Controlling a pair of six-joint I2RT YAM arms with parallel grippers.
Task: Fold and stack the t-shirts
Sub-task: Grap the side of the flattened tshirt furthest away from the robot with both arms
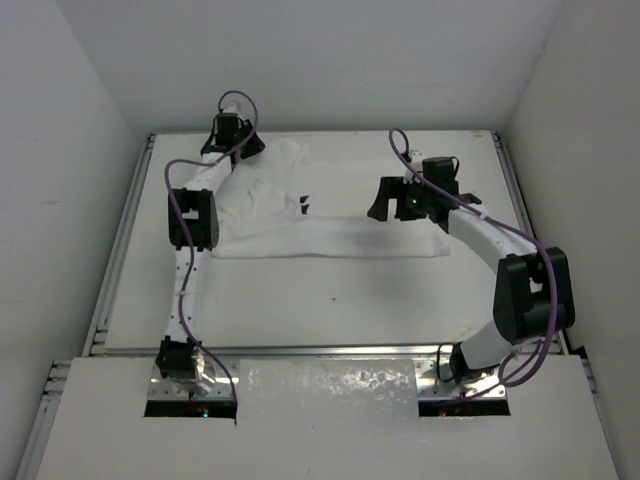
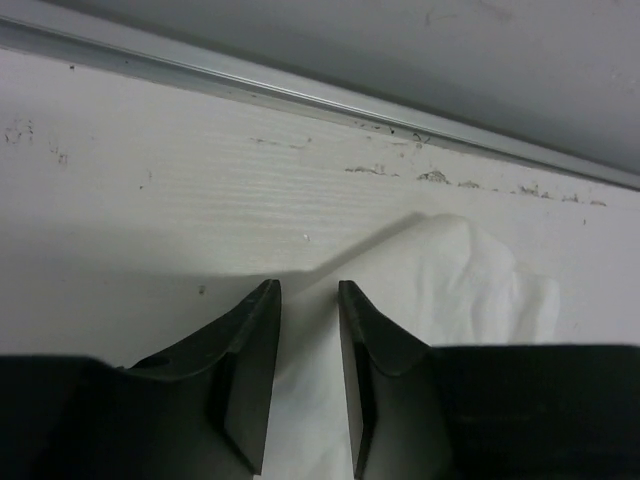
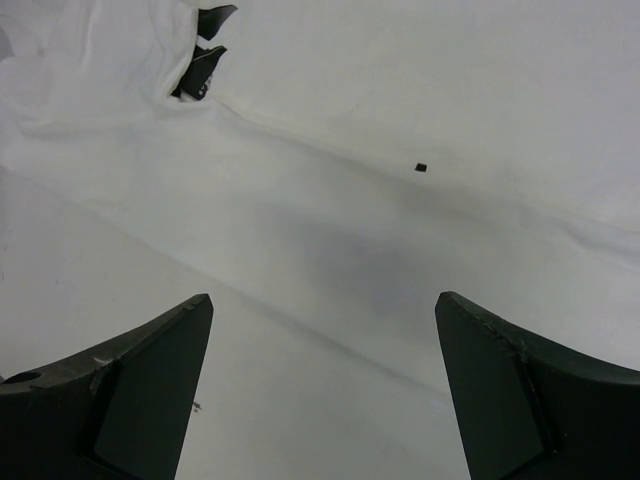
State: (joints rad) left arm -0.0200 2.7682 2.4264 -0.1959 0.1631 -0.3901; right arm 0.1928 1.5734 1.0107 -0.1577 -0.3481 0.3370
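Note:
The white t-shirt lies spread out on the table, with its left sleeve drawn toward the back left corner. My left gripper is low over that sleeve. In the left wrist view its jaws stand a narrow gap apart, with white fabric lying between and beyond them and no visible pinch. My right gripper hovers over the shirt's right half. In the right wrist view it is wide open and empty above smooth fabric.
A metal rail runs along the table's back edge, just past the left fingertips. Small black marks sit near the shirt's middle and also show in the right wrist view. White walls enclose the table on three sides.

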